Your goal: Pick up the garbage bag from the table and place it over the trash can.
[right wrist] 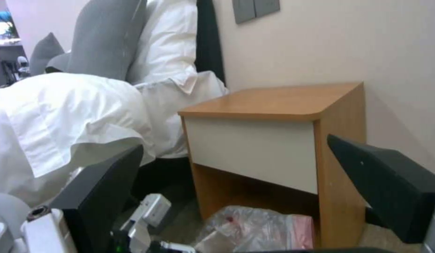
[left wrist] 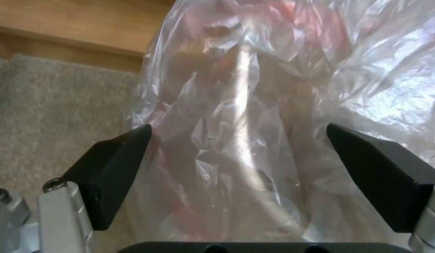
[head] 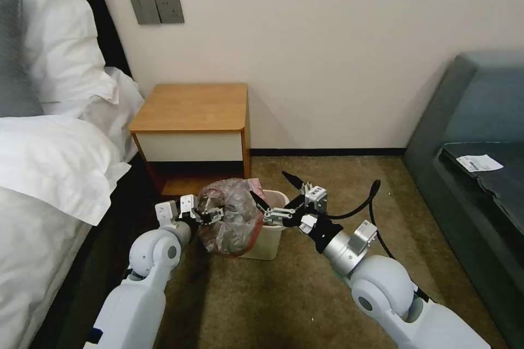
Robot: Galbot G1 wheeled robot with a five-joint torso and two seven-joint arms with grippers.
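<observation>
The garbage bag (head: 232, 218), crinkly clear plastic with a red tint, is bunched over the left side of the cream trash can (head: 270, 242) on the carpet in front of the table (head: 191, 106). My left gripper (head: 212, 215) is pushed against the bag's left side. In the left wrist view it (left wrist: 238, 128) stands open, with the bag (left wrist: 255, 105) bulging between its black fingers (left wrist: 110, 168). My right gripper (head: 268, 184) is open above the can's right rim, beside the bag. In the right wrist view it (right wrist: 235, 144) faces the table (right wrist: 273, 102), with the bag (right wrist: 255, 225) low down.
A bed with white pillows (head: 49, 147) runs along the left, close to my left arm. A dark sofa (head: 480, 136) with a paper slip (head: 478, 162) stands at the right. The wall is behind the table. Open carpet (head: 305, 294) lies around the can.
</observation>
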